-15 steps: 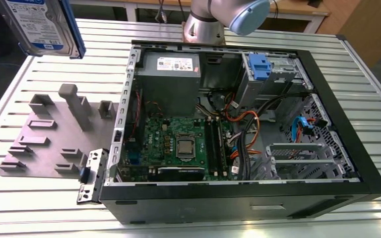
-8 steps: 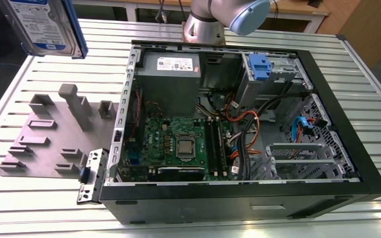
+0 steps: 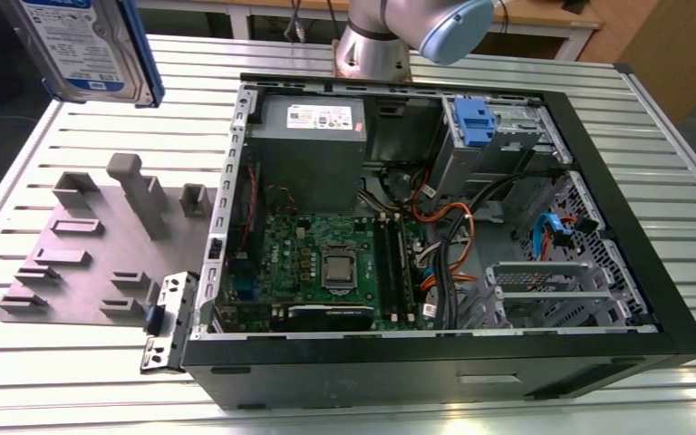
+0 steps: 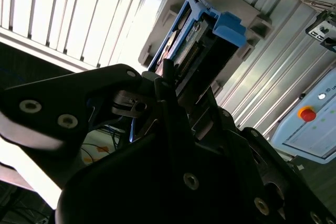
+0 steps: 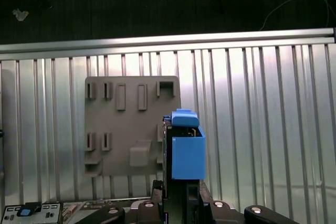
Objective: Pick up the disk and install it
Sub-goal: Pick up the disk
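Disk (image 3: pixel 82 45) held in air, off table (image 3: pixel 674 208), at exterior view's upper left, label facing camera. Gripper (image 4: pixel 178 85) fingers closed tight on disk's end; blue carrier sticks out past them in both wrist views. Grey fixture (image 3: pixel 94 245) on table beneath disk. Open case (image 3: pixel 445 227) to exterior view's right of fixture, well apart from disk. Arm (image 3: pixel 409 27) behind case.

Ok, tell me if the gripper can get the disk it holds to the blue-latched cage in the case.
Probably yes: the gripper holds the disk clear above the table, the case lies open, and nothing covers the cage; cables run close beside it.
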Available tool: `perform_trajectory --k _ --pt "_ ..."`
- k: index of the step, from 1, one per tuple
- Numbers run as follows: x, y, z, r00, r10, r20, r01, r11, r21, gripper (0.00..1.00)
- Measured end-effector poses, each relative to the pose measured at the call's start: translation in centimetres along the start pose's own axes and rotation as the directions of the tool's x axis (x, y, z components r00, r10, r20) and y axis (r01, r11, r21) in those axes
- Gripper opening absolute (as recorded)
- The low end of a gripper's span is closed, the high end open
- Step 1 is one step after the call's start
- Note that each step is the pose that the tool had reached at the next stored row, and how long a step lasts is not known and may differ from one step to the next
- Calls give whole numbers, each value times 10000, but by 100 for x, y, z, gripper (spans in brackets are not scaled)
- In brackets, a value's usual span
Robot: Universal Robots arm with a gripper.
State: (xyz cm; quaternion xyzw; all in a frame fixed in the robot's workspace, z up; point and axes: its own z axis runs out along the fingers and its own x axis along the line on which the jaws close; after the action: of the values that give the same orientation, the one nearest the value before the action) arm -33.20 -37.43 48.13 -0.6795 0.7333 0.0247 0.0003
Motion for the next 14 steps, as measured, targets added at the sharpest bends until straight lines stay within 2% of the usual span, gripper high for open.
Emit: perform_trajectory --k 14 --pt "-4 -47 -1 10000 0 0 0 10000 0 35"
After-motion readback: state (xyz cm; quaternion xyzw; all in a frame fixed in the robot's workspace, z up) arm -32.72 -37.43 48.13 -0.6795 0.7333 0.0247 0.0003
